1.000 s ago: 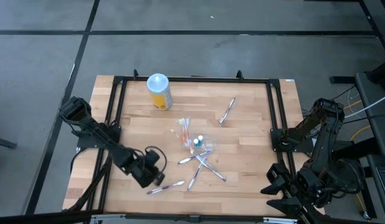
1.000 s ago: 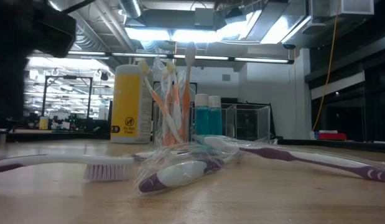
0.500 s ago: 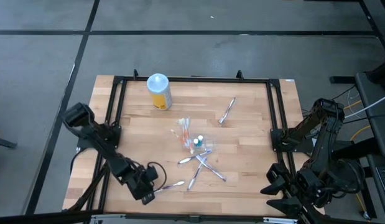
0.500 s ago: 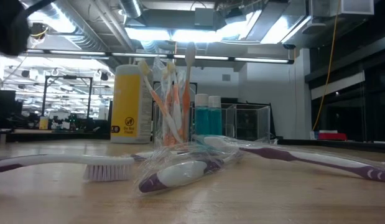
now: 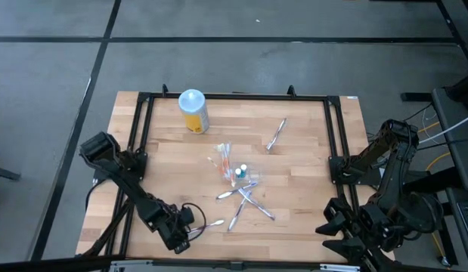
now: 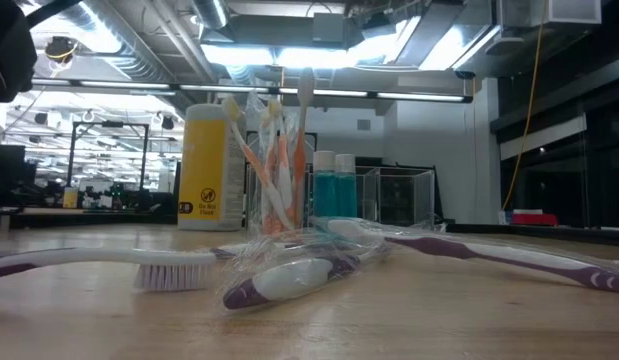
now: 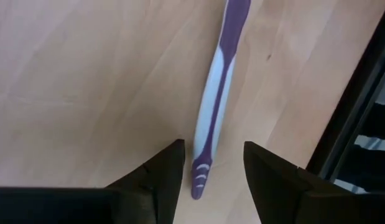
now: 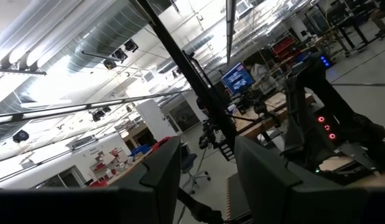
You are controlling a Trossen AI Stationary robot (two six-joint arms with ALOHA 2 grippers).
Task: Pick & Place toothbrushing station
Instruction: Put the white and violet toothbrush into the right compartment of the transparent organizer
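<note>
Your left hand (image 7: 208, 167) is down at the near-left part of the table (image 5: 302, 151), fingers (image 7: 164, 174) spread, with the end of a purple-and-white toothbrush (image 7: 214, 109) lying flat on the wood between the tips; nothing is pinched. In the high view that brush (image 5: 207, 224) sits just beside the left hand (image 5: 182, 230), apart from the main pile. The clear holder (image 5: 224, 162) stands upright near the table's middle with orange-pink and whitish brushes in it, and two small teal bottles (image 6: 334, 187) are right next to it. A loose cluster of purple-and-white brushes (image 5: 245, 198) lies crossed just in front of the holder, one of them in a clear wrapper (image 6: 289, 272). One more brush (image 5: 276, 134) lies alone toward the far right of the table, well apart from the rest. A yellow bottle with a pale cap (image 5: 193, 110) stands near the far edge. Your right hand (image 8: 208, 171) is parked high over the table's near-right corner, aimed up into the room, fingers apart with a gap between them, holding nothing.
</note>
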